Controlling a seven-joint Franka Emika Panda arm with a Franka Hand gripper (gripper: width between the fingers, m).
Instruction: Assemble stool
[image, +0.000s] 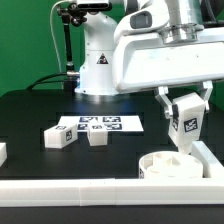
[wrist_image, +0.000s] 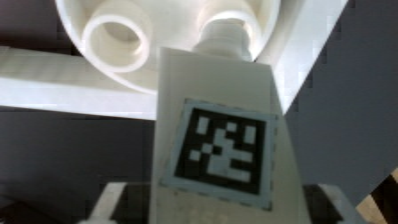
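Exterior view: the pincer (image: 186, 104), clamped on one leg (image: 186, 122), holds it upright just above the round seat (image: 168, 166) at the exterior view's right. Two loose legs (image: 58, 138) lie on the surface (image: 30, 115). None appears fitted yet, so most assembly remains.

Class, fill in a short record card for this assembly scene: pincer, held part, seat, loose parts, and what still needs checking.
pincer: shut on the held leg
held leg: upright, tag facing the exterior camera, directly above the seat
seat: round, on the table by the front rail, sockets facing up
loose legs: two, lying by the marker board
to check: wrist view shows the leg's end at a socket; how deep, cannot tell
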